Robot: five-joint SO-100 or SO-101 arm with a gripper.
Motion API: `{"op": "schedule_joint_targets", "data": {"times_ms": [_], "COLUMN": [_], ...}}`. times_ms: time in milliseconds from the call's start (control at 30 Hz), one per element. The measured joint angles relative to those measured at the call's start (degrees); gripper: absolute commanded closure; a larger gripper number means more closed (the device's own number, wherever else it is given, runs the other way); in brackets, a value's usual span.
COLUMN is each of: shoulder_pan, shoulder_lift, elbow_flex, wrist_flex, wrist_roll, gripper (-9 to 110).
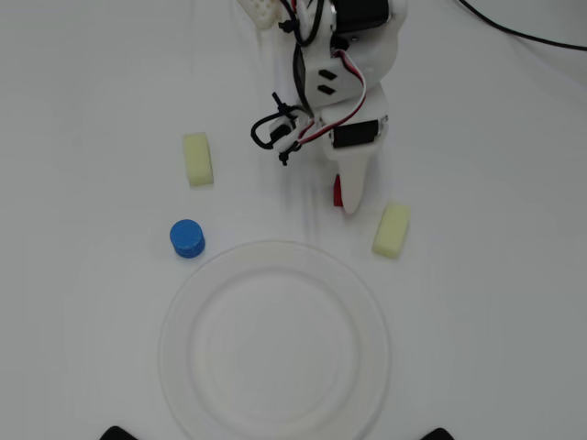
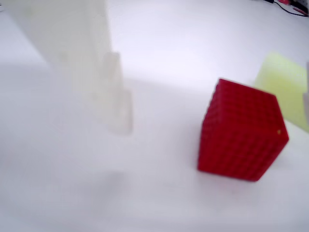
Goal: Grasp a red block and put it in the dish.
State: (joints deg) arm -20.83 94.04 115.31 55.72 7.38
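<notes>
The red block (image 1: 337, 191) is a small cube on the white table, mostly covered from above by my gripper (image 1: 341, 202). Seen from the wrist, the red block (image 2: 241, 130) sits between a white finger (image 2: 104, 72) on the left and a sliver of the other finger at the right edge. The gripper (image 2: 212, 121) is open around it, and neither finger touches the block. The dish (image 1: 172, 341), a large round white plate, lies below the gripper in the overhead view and holds nothing.
A blue cylinder (image 1: 187, 238) stands left of the dish's top edge. One pale yellow block (image 1: 197, 159) lies further up on the left. Another pale yellow block (image 1: 392, 229) lies just right of the gripper, also seen behind the red block (image 2: 285, 82). Cables hang off the arm (image 1: 275, 128).
</notes>
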Motion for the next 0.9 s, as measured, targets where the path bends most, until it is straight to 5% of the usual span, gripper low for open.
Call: {"op": "schedule_joint_targets", "data": {"times_ms": [533,900], "shoulder_pan": [-1.0,3.0], "shoulder_lift": [-7.2,1.8], "elbow_flex": [-4.3,-2.4], "wrist_flex": [-2.5,-2.5], "wrist_roll": [0.1,-6.1], "gripper": [99,101]}}
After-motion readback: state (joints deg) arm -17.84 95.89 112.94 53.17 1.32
